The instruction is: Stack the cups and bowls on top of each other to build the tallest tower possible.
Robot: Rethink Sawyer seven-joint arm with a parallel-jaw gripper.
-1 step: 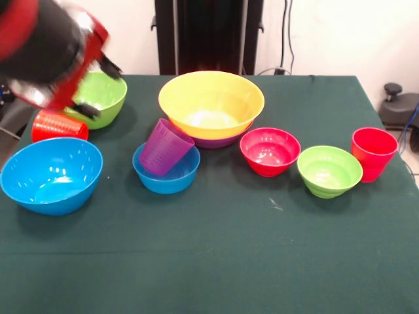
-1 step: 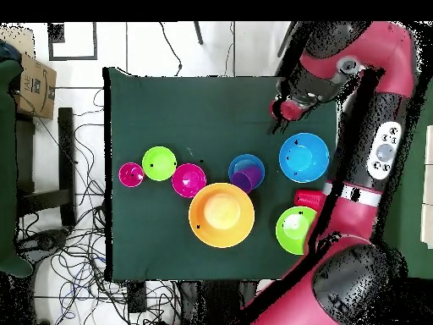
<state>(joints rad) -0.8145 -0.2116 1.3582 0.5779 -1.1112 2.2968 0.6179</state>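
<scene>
Green cloth covers your table (image 1: 216,261). Your gripper (image 2: 279,114) hangs above it empty; it is open. The yellow bowl (image 1: 211,103) sits nested in a purple bowl (image 1: 219,141). The purple cup (image 1: 165,148) leans tilted inside the small blue bowl (image 1: 167,176). One red cup (image 1: 59,125) lies beside the large green bowl (image 1: 98,98); another red cup (image 1: 373,152) stands upright beside the small green bowl (image 1: 329,171).

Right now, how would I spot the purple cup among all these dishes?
Find the big yellow bowl at the table's middle. Just in front of it sits a small blue bowl. The purple cup leans tilted inside that bowl, the only see-through purple tumbler; the other cups are red.
</scene>
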